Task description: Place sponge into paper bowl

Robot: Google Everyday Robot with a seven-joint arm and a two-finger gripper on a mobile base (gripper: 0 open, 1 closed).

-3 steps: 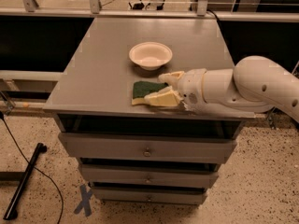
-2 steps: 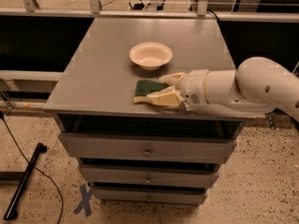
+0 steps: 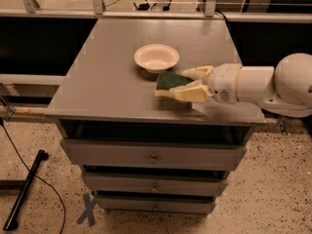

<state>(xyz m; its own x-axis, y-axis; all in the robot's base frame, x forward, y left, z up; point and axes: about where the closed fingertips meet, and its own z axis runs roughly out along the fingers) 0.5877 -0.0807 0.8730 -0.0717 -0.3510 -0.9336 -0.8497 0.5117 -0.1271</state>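
Left of the paper bowl (image 3: 156, 58), the grey cabinet (image 3: 97, 84) shows a bare stretch of its top. The bowl stands upright towards the rear middle of that top. The sponge (image 3: 169, 80) is just in front of the bowl and slightly to its right, green face up, its near edge tilted. It is very close to the bowl's rim but outside it. The gripper (image 3: 172, 83) is just right of and in front of the bowl, with its two cream fingers (image 3: 190, 92) closed against the sponge's front and rear sides. Further right of the bowl, the white arm (image 3: 256, 84) lies nearly level, reaching in from the right edge and ending in a rounded joint.
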